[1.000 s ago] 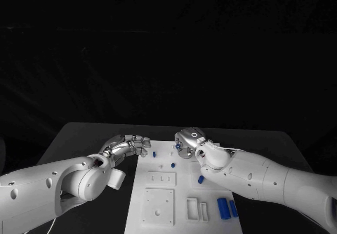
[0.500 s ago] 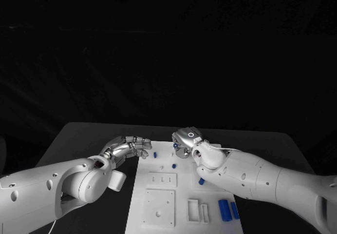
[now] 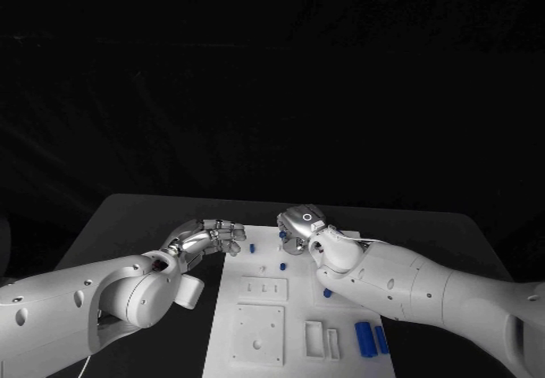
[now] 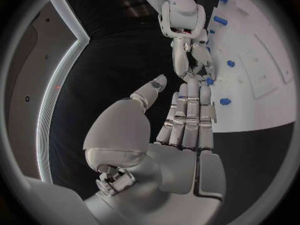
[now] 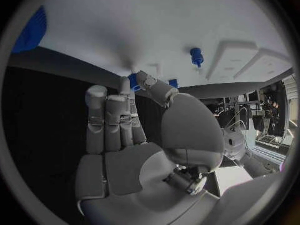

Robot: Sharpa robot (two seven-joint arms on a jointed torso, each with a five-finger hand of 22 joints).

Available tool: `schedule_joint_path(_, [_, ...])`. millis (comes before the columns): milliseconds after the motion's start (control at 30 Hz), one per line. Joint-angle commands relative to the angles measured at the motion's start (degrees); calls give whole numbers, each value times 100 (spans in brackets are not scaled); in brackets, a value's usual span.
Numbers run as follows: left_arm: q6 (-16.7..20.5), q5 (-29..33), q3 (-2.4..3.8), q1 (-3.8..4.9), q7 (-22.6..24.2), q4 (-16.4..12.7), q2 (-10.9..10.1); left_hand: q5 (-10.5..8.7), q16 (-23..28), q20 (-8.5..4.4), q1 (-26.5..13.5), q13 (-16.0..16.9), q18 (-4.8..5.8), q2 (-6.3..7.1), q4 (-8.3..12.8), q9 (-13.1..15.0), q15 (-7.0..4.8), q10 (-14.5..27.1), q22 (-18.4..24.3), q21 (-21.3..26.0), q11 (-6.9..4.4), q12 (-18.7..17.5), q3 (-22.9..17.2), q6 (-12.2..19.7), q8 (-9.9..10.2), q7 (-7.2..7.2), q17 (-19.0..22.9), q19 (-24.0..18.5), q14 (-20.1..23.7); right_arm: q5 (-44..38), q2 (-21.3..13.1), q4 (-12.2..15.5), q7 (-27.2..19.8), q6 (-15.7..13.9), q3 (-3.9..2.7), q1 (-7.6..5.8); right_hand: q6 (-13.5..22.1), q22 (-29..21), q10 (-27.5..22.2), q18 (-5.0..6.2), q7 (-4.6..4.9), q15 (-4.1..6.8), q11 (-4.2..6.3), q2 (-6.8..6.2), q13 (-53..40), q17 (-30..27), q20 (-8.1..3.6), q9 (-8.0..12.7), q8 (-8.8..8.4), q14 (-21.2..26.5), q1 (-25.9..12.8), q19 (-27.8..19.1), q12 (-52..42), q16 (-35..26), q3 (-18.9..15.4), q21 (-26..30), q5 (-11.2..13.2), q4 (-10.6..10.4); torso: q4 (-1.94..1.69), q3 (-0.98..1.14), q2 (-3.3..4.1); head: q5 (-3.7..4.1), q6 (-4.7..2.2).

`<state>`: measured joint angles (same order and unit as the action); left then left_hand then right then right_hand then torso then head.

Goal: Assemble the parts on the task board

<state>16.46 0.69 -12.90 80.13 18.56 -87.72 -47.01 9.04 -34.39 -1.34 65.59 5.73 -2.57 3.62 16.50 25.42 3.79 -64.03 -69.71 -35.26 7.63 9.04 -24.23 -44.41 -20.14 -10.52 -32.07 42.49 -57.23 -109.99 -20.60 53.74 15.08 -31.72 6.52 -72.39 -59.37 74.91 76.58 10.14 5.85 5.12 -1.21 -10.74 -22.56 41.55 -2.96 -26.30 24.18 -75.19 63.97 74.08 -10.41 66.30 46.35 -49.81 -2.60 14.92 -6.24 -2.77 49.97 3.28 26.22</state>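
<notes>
The white task board [image 3: 298, 303] lies lengthwise in the middle of the black table. My right hand [image 3: 300, 230] is over its far end, its thumb and a finger pinching a small blue part [image 5: 133, 81], seen also as the blue part [image 4: 209, 81]. My left hand [image 3: 211, 235] hovers at the board's far left corner, open, fingers stretched side by side, holding nothing [image 4: 187, 115]. Blue pegs [image 3: 251, 248] [image 3: 280, 267] stand in the board near both hands. Another blue piece [image 3: 326, 293] lies beside my right forearm.
Two blue cylinders [image 3: 364, 339] [image 3: 380, 339] lie side by side at the board's near right. Square white blocks [image 3: 257, 335] and a slotted block [image 3: 319, 339] sit on the near half. A ribbed blue piece [image 5: 28, 30] lies on the board beyond the right hand's fingers.
My right hand has shifted slightly left over the board's far end, its forearm following. The left hand has barely moved.
</notes>
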Motion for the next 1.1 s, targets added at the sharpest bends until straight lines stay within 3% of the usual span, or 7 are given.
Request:
schedule_joint_path(33, [-21, -22, 8, 10, 37, -16, 16, -32, -27, -36, -19, -9, -99, 26, 5, 7, -11, -1, 9, -32, 25, -30, -34, -17, 36, -12, 7, 4, 36, -60, 18, -22, -46, 29, -1, -1, -159, 116, 1, 486, -94, 40, 34, -42, -5, -9, -29, -357, 39, -6, 12, -8, 17, 28, 36, -33, -20, -4, -12, -7, 28, -5, -13])
schedule_joint_path(400, [-16, -22, 8, 10, 34, 1, 27, -34, -27, -39, -21, -10, -95, 28, 3, 8, -11, -2, 10, -34, 25, -33, -37, -16, 38, -13, 7, 3, 37, -8, 21, -74, -70, 83, -1, -4, -158, 114, -5, 486, -93, 38, 33, -51, -27, -14, -28, -363, 29, -4, 7, -12, 24, 31, 39, -37, -20, -17, 15, -7, 39, -23, -1])
schedule_joint_path(633, [-16, -22, 8, 10, 31, 8, 39, -35, -28, -40, -24, -10, -93, 29, 2, 9, -11, -2, 10, -35, 26, -35, -39, -16, 39, -14, 7, 2, 37, 151, 51, -101, -149, 69, -1, -25, -110, 112, -67, 486, -76, 16, 9, -109, -69, -38, -18, -369, -23, 9, -5, -22, 75, 24, 46, -48, -20, -66, 3, -12, 43, -28, 11])
schedule_joint_path(733, [-14, -22, 8, 10, 29, 12, 39, -35, -28, -40, -25, -10, -92, 30, 2, 9, -11, -1, 11, -36, 27, -36, -39, -15, 40, -14, 7, 2, 37, 286, 61, -121, -210, 77, -1, -30, 45, 110, -242, 486, -14, -55, -63, -193, -57, -66, 1, -339, -140, 9, -14, -34, 206, 19, 54, -59, -19, -125, 1, -16, 42, -34, 16])
schedule_joint_path(933, [-5, -22, 8, 10, 31, 13, 30, -36, -28, -42, -27, -11, -90, 33, 3, 10, -11, 1, 11, -37, 28, -39, -40, -12, 42, -16, 8, 0, 38, 520, 53, -145, -282, -3, 0, -46, 655, 92, -925, 483, 270, -340, -356, -565, 155, -107, 55, -171, -530, -8, -55, -43, 674, 44, -7, -57, -16, -311, 13, -18, 39, -41, 20])
schedule_joint_path(1100, [-6, -22, 8, 10, 32, 9, 19, -37, -28, -43, -27, -13, -89, 35, 4, 10, -11, 5, 12, -38, 29, -43, -42, -9, 45, -16, 8, -1, 39, 592, 18, -112, -260, -87, 0, -57, 874, 93, -1255, 486, 369, -445, -461, -639, 310, -120, 81, -105, -659, 15, -100, -72, 702, 69, -161, -53, -21, -293, 12, -18, 42, -38, 15])
